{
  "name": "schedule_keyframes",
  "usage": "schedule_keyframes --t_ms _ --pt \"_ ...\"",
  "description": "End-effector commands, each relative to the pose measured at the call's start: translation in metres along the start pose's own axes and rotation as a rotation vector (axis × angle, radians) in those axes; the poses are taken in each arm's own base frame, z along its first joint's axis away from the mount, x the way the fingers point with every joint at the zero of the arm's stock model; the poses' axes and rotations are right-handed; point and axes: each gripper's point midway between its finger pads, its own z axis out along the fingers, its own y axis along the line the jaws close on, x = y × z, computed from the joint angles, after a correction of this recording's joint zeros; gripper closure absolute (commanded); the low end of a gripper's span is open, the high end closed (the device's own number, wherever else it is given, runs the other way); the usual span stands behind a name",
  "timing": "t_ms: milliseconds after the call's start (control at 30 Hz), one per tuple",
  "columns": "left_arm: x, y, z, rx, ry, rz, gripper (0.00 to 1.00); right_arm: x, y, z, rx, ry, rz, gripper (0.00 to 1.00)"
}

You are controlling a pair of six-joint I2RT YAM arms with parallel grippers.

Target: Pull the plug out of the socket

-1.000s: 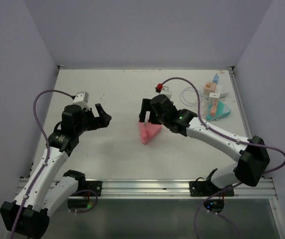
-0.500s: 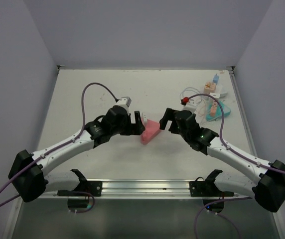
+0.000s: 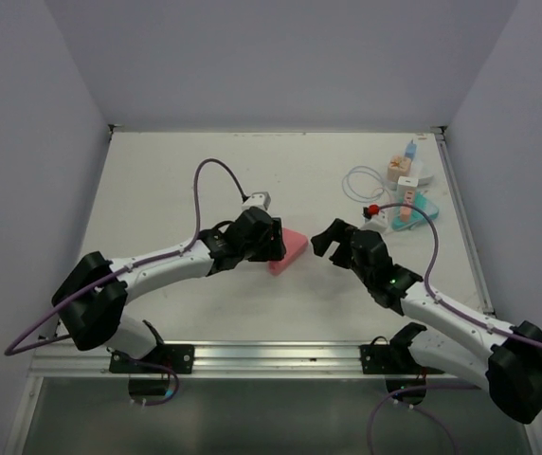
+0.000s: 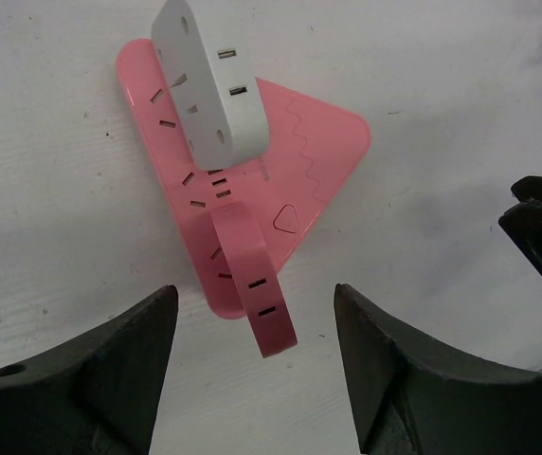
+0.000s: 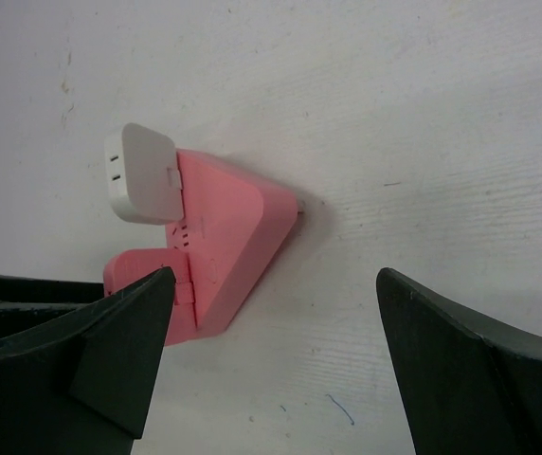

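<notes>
A pink triangular socket lies flat at mid-table. In the left wrist view the socket carries a white plug block on its far side and a pink plug on its near side. My left gripper is open right over the socket's left part; in its own view the left gripper has empty jaws either side of the pink plug's near end. My right gripper is open and empty, just right of the socket. The white plug also shows in the right wrist view.
At the back right stand a teal socket and a white socket with plugs in them, and a coiled white cable. The table's right edge runs close behind them.
My left arm swung right from the left side of the table onto the socket. My right gripper drew back from the socket to its right and nearer.
</notes>
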Motion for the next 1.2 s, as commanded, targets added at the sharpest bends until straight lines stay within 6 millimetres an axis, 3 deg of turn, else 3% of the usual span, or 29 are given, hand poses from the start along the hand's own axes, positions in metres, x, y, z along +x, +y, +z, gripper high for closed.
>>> schedule_keyframes --t_ms 0,300,433,533,833,1167 --pt "-0.019 -0.023 0.006 0.056 -0.065 -0.041 0.31 -0.008 0.024 0.006 -0.109 -0.046 0.100 0.09" --pt "-0.006 -0.019 0.021 0.049 -0.047 -0.061 0.58 0.014 0.025 0.021 -0.154 -0.001 0.158 0.12" --pt "-0.007 -0.019 0.019 0.065 -0.067 -0.090 0.85 0.028 0.024 0.028 -0.172 0.036 0.184 0.14" --pt "-0.012 -0.020 0.013 0.083 -0.098 -0.114 0.98 0.036 0.023 0.031 -0.185 0.051 0.210 0.14" --pt "-0.027 -0.025 -0.001 0.150 -0.197 -0.228 1.00 0.048 0.024 0.034 -0.221 0.075 0.260 0.17" --pt "-0.048 -0.040 -0.009 0.224 -0.266 -0.329 1.00 0.056 0.032 0.041 -0.257 0.097 0.250 0.30"
